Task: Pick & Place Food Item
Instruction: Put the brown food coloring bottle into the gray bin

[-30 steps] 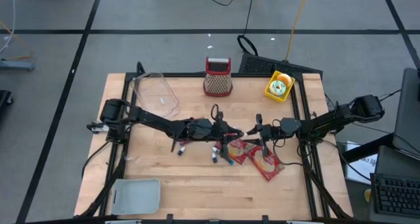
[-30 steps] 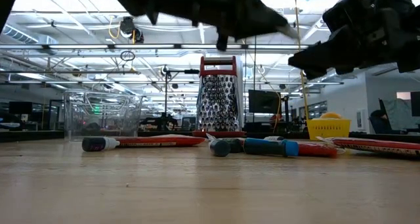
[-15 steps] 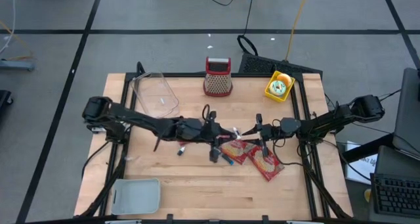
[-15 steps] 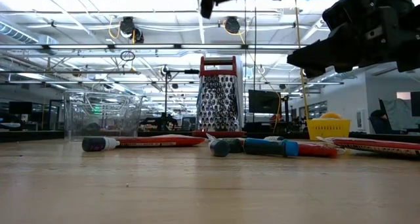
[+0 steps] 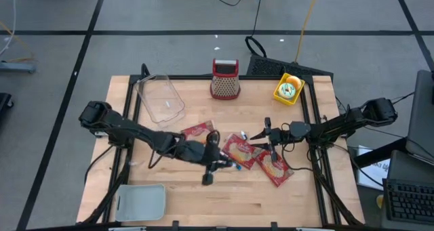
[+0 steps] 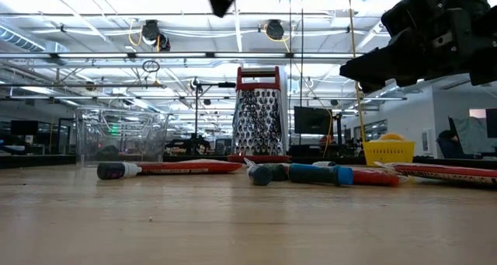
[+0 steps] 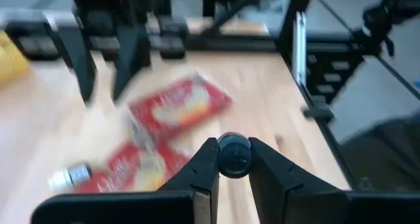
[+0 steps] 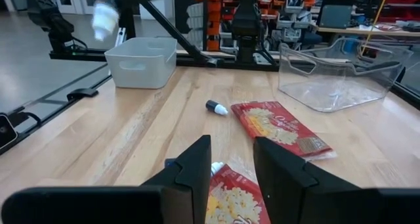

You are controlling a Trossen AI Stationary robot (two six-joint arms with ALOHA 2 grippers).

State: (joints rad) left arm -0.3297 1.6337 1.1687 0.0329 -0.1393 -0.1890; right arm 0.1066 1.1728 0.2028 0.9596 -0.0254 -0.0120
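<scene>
High view: the left gripper (image 5: 209,175) is seen just below the middle of the wooden counter (image 5: 203,207), its jaws clenched on a small dark-capped tube (image 7: 233,155) lifted clear of the surface. The right gripper (image 5: 261,137) waits at three o'clock, jaws slightly parted and grasping nothing. Three red flat snack packets (image 5: 240,152) lie untouched at the centre. The pick is judged done. Placement remains, perhaps into the grey rectangular bin (image 5: 141,201) at seven o'clock or the clear plastic tub (image 5: 161,99) at eleven.
</scene>
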